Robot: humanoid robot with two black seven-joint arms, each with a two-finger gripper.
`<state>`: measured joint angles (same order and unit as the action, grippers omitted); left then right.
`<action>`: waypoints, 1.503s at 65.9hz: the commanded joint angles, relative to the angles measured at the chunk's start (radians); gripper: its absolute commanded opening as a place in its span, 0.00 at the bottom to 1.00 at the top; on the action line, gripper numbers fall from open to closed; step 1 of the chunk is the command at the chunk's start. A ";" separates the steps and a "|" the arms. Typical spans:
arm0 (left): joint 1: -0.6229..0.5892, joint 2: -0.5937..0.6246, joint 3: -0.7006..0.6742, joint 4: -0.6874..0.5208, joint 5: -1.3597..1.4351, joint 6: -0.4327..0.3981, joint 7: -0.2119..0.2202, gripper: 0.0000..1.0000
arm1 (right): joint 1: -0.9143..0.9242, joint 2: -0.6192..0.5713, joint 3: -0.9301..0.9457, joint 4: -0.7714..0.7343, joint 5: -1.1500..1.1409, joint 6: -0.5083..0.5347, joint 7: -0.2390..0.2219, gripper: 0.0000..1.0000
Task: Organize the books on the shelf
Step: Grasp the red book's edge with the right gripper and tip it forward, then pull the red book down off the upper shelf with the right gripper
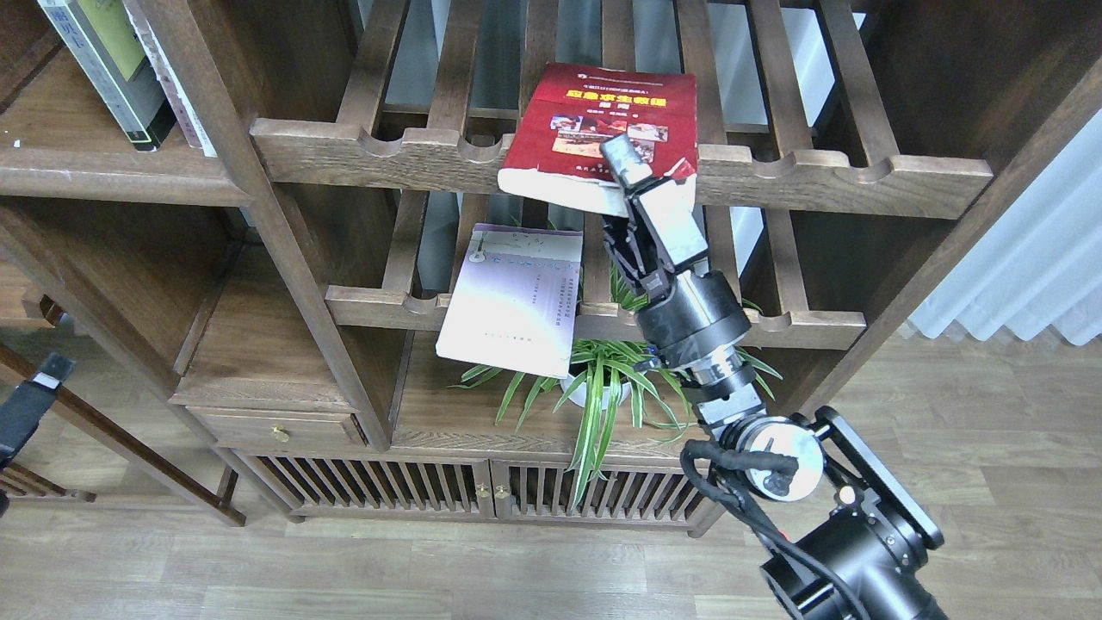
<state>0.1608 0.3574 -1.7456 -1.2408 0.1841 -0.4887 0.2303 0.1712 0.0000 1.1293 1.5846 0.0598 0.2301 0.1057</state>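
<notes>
The thick red book lies flat on the upper slatted rack, its near edge overhanging the front rail. My right gripper is at that near edge; its upper finger lies over the red cover and the lower finger is hidden beneath. It looks open around the edge. The pale lavender book lies on the lower slatted rack, overhanging its rail. The green-and-grey book stands leaning on the flat dark shelf at top left. My left gripper is a dark shape at the left edge.
A potted spider plant stands below the lower rack, just left of my right forearm. A thin white-spined book leans beside the green-and-grey one. A drawer and slatted cabinet doors sit low. A white curtain hangs at right.
</notes>
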 commanded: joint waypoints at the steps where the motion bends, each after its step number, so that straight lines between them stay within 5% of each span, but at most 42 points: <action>1: 0.000 0.002 -0.002 0.001 0.000 0.000 0.000 0.96 | -0.001 0.000 0.003 0.000 0.002 0.002 0.003 0.82; 25: 0.000 0.002 -0.003 0.003 -0.011 0.000 0.000 0.96 | -0.015 0.000 0.006 0.000 0.002 0.012 0.006 0.52; 40: 0.000 0.002 -0.003 0.012 -0.011 0.000 0.000 0.96 | -0.056 0.000 0.010 -0.009 0.003 0.138 0.005 0.04; 62: -0.001 0.002 -0.003 0.026 -0.012 0.000 -0.003 0.97 | -0.147 0.000 0.033 0.001 0.006 0.259 0.002 0.04; 99: -0.006 0.003 0.021 0.075 -0.054 0.000 0.001 0.97 | -0.453 -0.077 0.119 0.009 0.063 0.259 -0.001 0.04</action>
<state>0.1536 0.3619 -1.7311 -1.1672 0.1305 -0.4887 0.2301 -0.2201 -0.0337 1.2299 1.5992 0.0840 0.4894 0.1042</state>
